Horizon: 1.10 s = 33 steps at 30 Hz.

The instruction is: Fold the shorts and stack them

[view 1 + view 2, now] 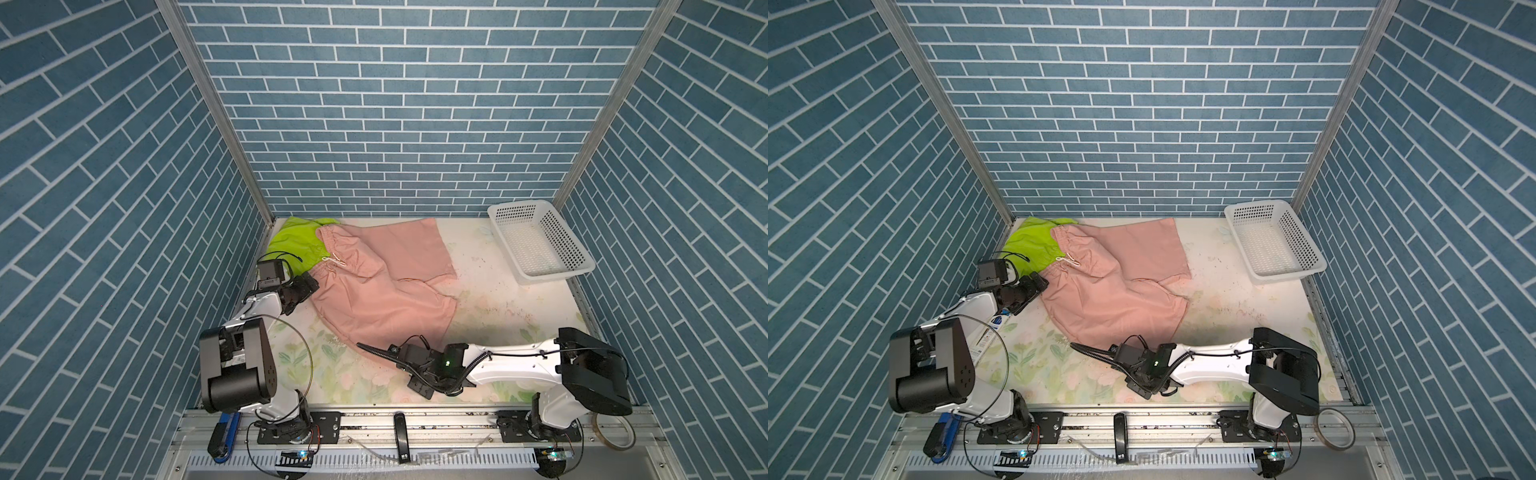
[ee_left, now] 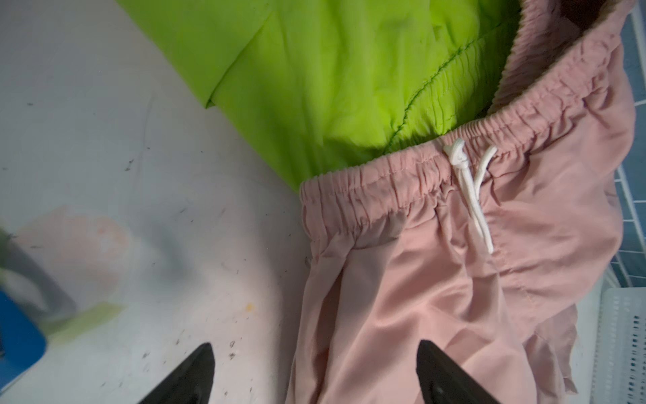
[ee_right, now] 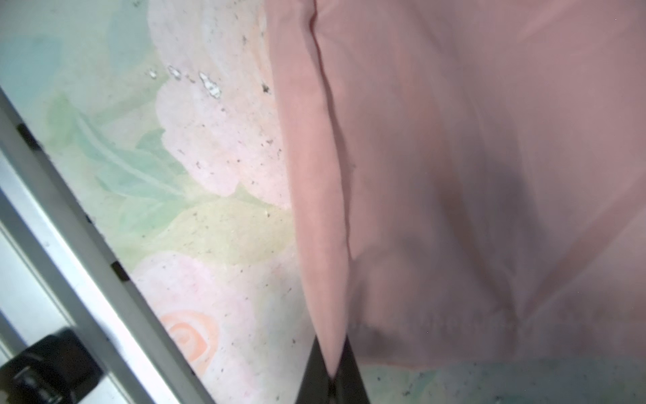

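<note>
The salmon pink shorts (image 1: pixel 374 286) (image 1: pixel 1113 286) lie spread on the table in both top views, their waistband overlapping the lime green shorts (image 1: pixel 293 243) (image 1: pixel 1027 245) in the back left corner. My left gripper (image 2: pixel 314 346) (image 1: pixel 305 286) is open just over the pink pair's side edge, below the waistband and its white drawstring (image 2: pixel 472 196); one finger is over the table, the other over the fabric. My right gripper (image 3: pixel 331 344) (image 1: pixel 409 349) is shut on a corner of the pink shorts' (image 3: pixel 454 140) near hem. Only the waistband side of the green pair (image 2: pixel 332 87) is hidden under the pink one.
A white perforated basket (image 1: pixel 555 275) (image 1: pixel 1287 274) stands at the back right. Blue brick walls close in the sides and back. A tape roll (image 1: pixel 615 432) and a black bar (image 1: pixel 401 436) lie on the front rail.
</note>
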Tool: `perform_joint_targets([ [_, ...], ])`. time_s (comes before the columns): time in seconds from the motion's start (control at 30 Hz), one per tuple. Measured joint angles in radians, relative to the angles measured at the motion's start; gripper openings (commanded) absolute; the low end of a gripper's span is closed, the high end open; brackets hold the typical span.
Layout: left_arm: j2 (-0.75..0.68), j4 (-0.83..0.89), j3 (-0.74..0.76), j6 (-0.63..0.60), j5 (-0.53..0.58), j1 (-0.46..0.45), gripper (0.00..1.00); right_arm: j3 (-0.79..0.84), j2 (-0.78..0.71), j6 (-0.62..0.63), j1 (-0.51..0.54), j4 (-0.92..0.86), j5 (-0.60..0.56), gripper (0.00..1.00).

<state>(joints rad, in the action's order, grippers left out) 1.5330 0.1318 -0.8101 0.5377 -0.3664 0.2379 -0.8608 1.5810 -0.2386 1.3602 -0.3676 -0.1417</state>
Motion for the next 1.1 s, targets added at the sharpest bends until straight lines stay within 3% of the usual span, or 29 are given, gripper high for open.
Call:
perform_joint_targets([
  [0.27, 0.070, -0.091, 0.000, 0.024, -0.050, -0.006, 0.84, 0.055, -0.072, -0.016, 0.000, 0.031, -0.016, 0.00],
  [0.37, 0.102, -0.118, -0.008, 0.037, -0.064, -0.015, 0.75, 0.066, -0.104, -0.019, 0.000, 0.033, -0.033, 0.00],
  [0.43, 0.134, -0.127, -0.025, 0.046, -0.068, -0.025, 0.55, 0.072, -0.126, -0.019, 0.000, 0.037, -0.045, 0.00],
  [0.53, 0.179, -0.132, -0.061, 0.046, -0.079, -0.042, 0.07, 0.084, -0.159, -0.025, 0.000, 0.039, -0.066, 0.00],
  [0.57, 0.187, -0.122, -0.076, 0.040, -0.080, -0.045, 0.00, 0.087, -0.172, -0.027, 0.000, 0.031, -0.076, 0.00],
  [0.77, 0.085, 0.051, -0.124, -0.005, -0.072, -0.049, 0.00, 0.099, -0.315, -0.053, 0.000, -0.089, -0.163, 0.00],
  [1.1, -0.481, 0.525, -0.119, -0.056, 0.055, -0.051, 0.00, 0.108, -0.674, -0.081, 0.000, -0.233, -0.383, 0.00],
])
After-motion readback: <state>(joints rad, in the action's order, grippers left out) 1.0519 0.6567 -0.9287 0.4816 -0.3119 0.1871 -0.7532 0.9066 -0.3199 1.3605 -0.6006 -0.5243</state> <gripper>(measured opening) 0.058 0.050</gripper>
